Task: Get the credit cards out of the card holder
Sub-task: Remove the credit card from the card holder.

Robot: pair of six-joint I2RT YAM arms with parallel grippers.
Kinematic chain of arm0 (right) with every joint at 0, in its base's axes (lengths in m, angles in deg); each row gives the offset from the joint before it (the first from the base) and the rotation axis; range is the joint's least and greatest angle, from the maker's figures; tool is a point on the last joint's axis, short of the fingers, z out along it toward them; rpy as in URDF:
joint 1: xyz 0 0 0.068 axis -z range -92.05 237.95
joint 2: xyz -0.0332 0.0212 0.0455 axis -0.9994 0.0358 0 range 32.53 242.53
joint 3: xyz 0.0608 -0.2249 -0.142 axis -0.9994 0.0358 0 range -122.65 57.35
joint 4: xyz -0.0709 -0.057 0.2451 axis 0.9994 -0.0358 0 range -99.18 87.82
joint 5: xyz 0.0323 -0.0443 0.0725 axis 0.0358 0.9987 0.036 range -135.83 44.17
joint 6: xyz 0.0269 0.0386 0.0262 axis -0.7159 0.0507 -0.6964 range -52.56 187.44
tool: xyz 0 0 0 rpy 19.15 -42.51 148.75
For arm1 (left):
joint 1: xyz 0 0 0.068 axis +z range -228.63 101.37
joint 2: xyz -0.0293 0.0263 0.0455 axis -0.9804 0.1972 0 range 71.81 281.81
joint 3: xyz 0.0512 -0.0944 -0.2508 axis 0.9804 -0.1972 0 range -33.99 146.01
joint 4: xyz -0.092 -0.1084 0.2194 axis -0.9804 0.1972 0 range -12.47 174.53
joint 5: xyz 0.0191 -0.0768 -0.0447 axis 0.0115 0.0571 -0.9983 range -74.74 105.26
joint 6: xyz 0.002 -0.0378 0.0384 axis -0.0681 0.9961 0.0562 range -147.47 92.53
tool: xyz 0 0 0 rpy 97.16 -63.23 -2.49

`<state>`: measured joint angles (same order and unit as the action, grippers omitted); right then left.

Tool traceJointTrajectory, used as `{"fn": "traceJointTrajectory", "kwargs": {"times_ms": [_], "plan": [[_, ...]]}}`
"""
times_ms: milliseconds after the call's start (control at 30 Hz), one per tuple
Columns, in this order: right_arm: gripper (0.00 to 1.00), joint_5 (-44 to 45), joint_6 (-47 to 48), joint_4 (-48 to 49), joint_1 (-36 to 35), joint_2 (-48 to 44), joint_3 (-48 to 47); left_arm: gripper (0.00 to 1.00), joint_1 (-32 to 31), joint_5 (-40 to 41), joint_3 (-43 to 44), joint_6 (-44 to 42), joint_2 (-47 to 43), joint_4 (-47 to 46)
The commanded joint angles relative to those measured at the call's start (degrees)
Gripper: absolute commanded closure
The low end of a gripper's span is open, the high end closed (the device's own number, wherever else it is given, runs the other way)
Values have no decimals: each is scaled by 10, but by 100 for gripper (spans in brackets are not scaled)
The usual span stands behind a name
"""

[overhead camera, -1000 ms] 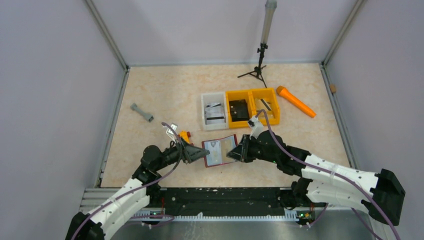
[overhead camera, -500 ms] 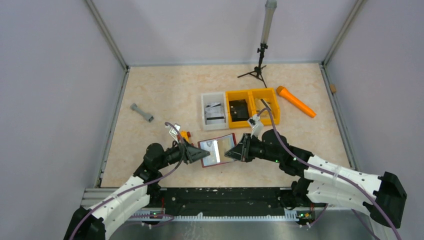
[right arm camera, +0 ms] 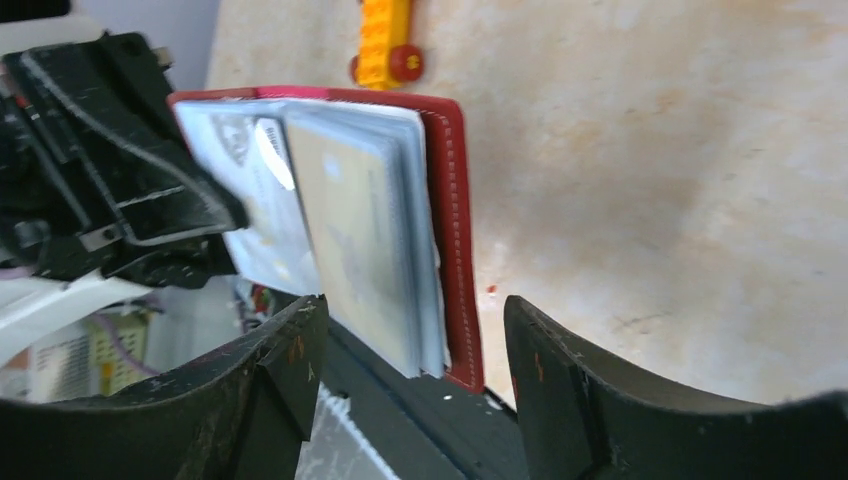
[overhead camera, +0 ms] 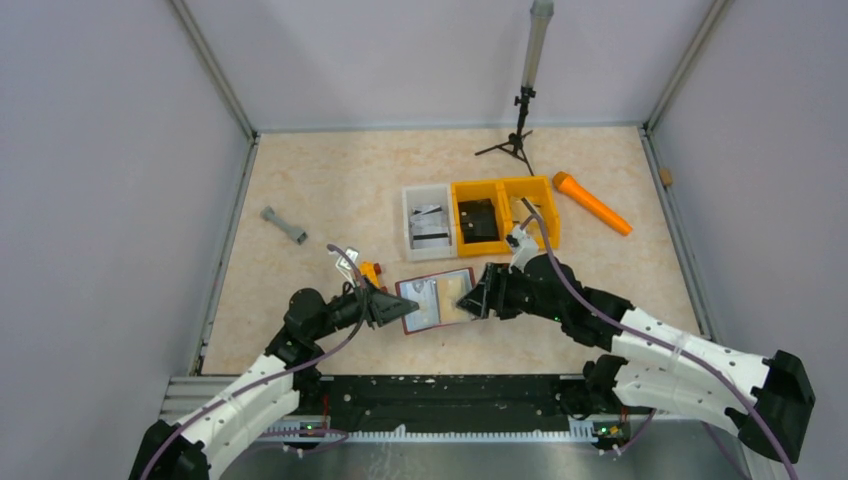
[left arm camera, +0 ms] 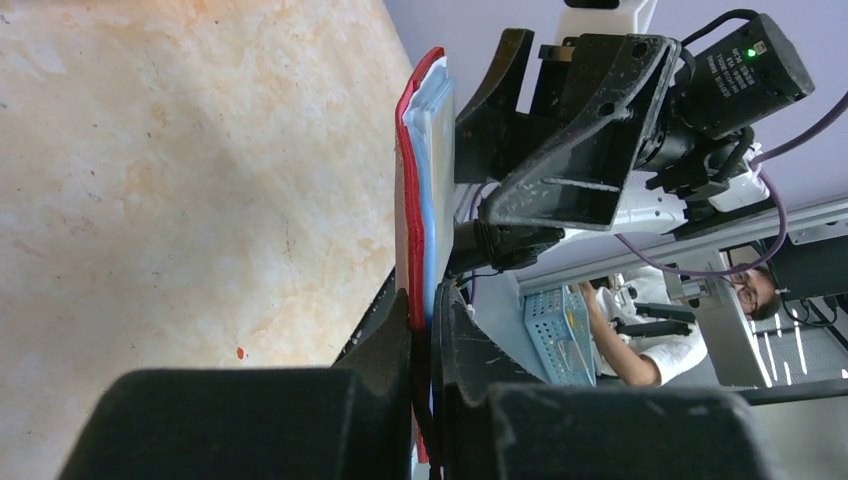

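Two grippers at one maroon card holder [right arm camera: 458,230], open like a book and raised off the marbled tabletop [overhead camera: 300,170]. Left gripper [overhead camera: 392,308] pinched tight on the holder's left edge, its fingers [left arm camera: 385,335] pressed against both faces of the red cover in its own wrist view, with the pale credit cards [right arm camera: 350,230] stacked against that cover just past the fingertips. Right gripper [overhead camera: 474,298] facing it from the opposite side, jaws spread wide, the holder's stitched red edge and the fanned cards lying between its two fingers [right arm camera: 285,385]; contact with either finger not clear from the right wrist view. Several cards tucked in the pockets, the front one beige, those behind it pale grey. Just behind the left gripper, a red-and-yellow toy block [overhead camera: 370,272]; farther off to its left, a grey dumbbell-shaped piece [overhead camera: 284,225]. Beyond the right gripper, a white bin [overhead camera: 410,215] next to two joined orange bins [overhead camera: 548,215], with a black square object [overhead camera: 478,220] in the nearer orange one. Farther right of those, an orange marker-like tool [overhead camera: 592,203]. Well beyond both grippers, at the far wall, a small black tripod [overhead camera: 517,135].
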<state>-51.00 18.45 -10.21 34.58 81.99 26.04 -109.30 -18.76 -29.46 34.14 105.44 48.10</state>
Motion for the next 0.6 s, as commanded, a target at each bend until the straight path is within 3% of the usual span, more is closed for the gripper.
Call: {"fn": "traceJointTrajectory", "kwargs": {"times_ms": [0,200,467,567], "plan": [[34,119,77,-138,5,-9,-72,100,2,8,15,1,-9,-21],[33,155,105,-170,5,-43,-94,100,2,19,18,-2,3,-10],[52,-79,86,27,4,-3,-70,100,2,9,28,4,39,-25],[53,-111,68,76,-5,43,-68,100,2,0,28,14,53,-49]]}}
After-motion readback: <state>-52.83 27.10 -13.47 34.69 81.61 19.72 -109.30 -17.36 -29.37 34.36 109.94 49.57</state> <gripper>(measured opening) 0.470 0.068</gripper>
